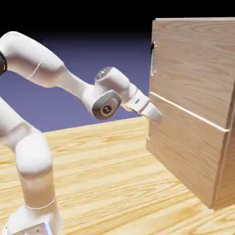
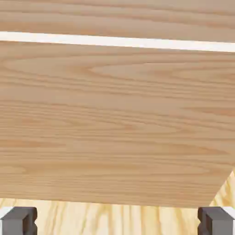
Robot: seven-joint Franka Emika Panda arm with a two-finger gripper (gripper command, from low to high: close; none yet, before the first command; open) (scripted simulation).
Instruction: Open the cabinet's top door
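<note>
Shut light-wood top door (image 1: 195, 69)

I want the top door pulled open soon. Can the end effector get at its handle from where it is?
Probably yes. The end effector is open, close to the cabinet at the seam below the top door. The handle is higher, on the door's far left edge, with nothing in between; the arm must rise.

A light wood-grain table (image 1: 105, 174) spreads under everything, before a plain blue-violet backdrop (image 1: 92, 50).

No text, label, brand, number or sign can be read anywhere in either view.
</note>
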